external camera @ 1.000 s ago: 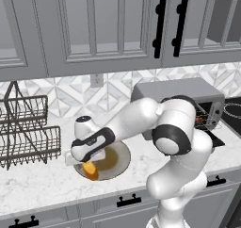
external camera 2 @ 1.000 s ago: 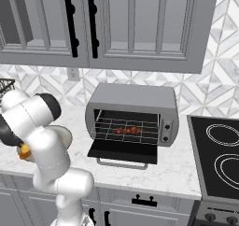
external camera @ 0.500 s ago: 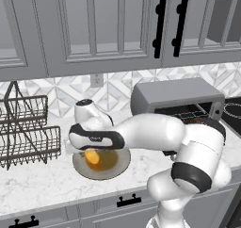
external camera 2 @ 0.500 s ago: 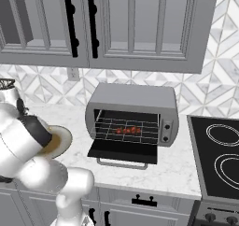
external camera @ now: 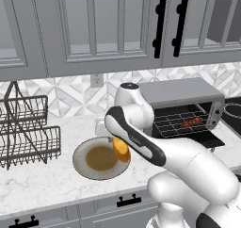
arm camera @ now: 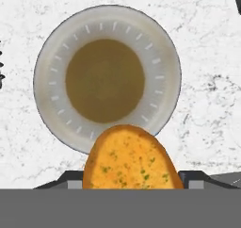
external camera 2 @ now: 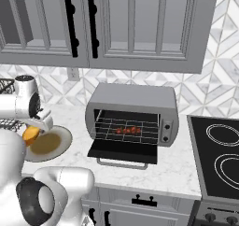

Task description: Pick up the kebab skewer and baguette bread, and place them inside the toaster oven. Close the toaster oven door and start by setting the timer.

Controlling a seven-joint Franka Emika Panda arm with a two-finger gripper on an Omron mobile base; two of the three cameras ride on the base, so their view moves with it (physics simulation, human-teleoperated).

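1. Marble counter [external camera: 42, 180] under grey cabinets; plate [external camera: 82, 163] sits lower left of centre in the left base view, wire dish rack [external camera: 28, 133] at the left edge.
2. Gripper [arm camera: 130, 184] is clamped on the bread [arm camera: 132, 158]: loaf sits between the finger tips at the bottom of the hand view and looks lifted off the plate [arm camera: 47, 57], which lies bare below it.
3. Same bread [external camera: 121, 150] shows in the left base view hanging over the plate's right rim; in the right base view it [external camera 2: 31, 134] is at the left edge, above the plate [external camera 2: 63, 138].
4. Toaster oven [external camera 2: 135, 99] is centre of the right base view, door [external camera 2: 123, 150] folded down flat, skewer [external camera 2: 127, 130] already on the rack.
5. Step in hand, as I read it: carry the bread across to the oven.
6. Doing it well: keep the squeeze steady, the loaf sticks well out past the tips.
7. Clear the door handle [external camera 2: 120, 164] and door edge, come in level with the rack.
8. Set it down beside the skewer, not on it. Release only once it rests on the wires.
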